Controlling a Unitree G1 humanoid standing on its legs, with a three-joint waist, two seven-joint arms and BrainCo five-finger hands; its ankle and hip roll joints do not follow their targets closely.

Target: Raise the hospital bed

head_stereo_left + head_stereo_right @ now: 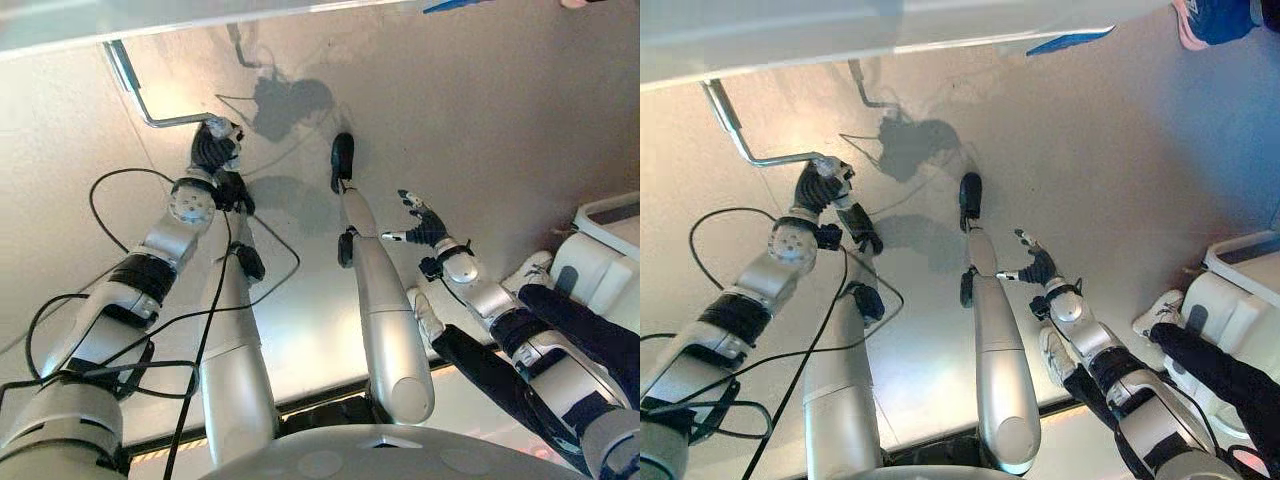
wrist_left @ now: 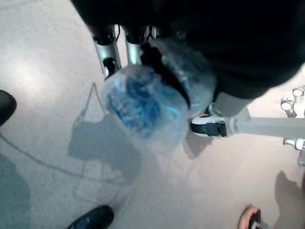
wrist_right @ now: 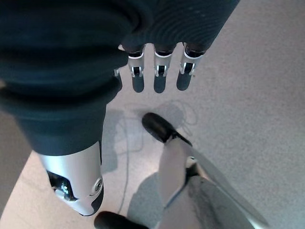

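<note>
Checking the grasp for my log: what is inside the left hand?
The left hand is curled round the end of the bed's metal crank handle. The grip itself is covered by the fingers. The right hand hangs open, empty.

Bed frame blocks above crank

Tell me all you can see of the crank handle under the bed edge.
The crank handle is a thin, silvery metal rod bent in a Z: one leg slopes down from under the pale bed edge, then turns into a level grip section. The left hand is curled round the end of that grip. It hangs above the floor, with nothing else touching it. The crank's similar bent shadow shows on the floor.
</note>
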